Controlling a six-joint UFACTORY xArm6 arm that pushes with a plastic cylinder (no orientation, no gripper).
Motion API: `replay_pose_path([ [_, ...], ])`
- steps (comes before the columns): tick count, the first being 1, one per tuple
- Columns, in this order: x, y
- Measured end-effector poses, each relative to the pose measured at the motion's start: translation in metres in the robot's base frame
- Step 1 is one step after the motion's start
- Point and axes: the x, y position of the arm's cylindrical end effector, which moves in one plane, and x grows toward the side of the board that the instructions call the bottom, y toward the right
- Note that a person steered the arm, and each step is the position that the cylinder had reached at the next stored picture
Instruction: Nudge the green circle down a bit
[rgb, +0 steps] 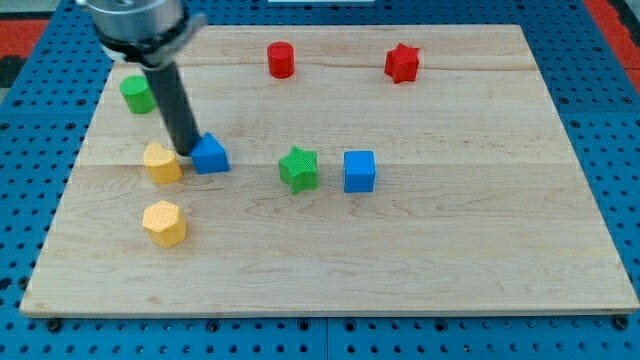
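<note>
Your green circle (137, 94) sits near the counter's (450, 260) top-left corner, untouched. My tip (190, 153) rests between the yellow block (162, 162) and blue block (211, 155), below the circle, so it's on the wrong side for a downward nudge. The end effector is a plain rod, nothing to open, holding nothing. No readable labels.

Tip (190, 153) wedged between yellow block (162, 162) and blue triangle (211, 155), just below green circle (137, 94). Yellow hexagon (164, 223) nearer, left. Green star (298, 168) and blue cube (359, 171) crowd centre. Red cylinder (281, 60), red star (402, 63) at far edge. Board (480, 250) open across right and near side.
</note>
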Motion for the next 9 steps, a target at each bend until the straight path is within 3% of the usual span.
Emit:
replay_pose_path([
  [1, 0.0, 0.002],
  [2, -0.028, 0.018],
  [3, -0.006, 0.028],
  [4, -0.002, -0.004],
  [7, -0.137, -0.007],
  [9, -0.149, -0.009],
])
